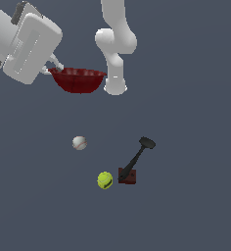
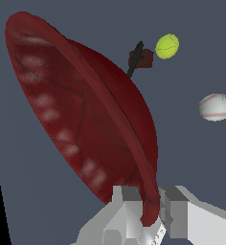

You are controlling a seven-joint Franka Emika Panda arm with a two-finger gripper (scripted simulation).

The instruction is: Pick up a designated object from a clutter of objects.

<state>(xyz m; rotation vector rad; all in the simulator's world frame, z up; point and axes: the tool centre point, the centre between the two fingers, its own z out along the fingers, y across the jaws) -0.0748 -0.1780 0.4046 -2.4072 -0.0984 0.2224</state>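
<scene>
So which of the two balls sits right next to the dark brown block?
The yellow-green tennis ball; it lies just to the exterior view's left of the dark brown block. The white baseball sits apart, farther away.

We saw a glossy white arm (image 1: 115,46) with rounded joints and a boxy white hand housing. Its gripper (image 2: 151,210) had pale grey, blocky fingers (image 2: 175,213) with stepped edges.

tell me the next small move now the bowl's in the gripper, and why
Probably a short, steady hold or slight further lift, jaws kept shut. The gripper pinches only the thin rim of the red bowl, which hangs off to one side, well away from the baseball and tennis ball. A quick swing could twist the rim loose.
</scene>
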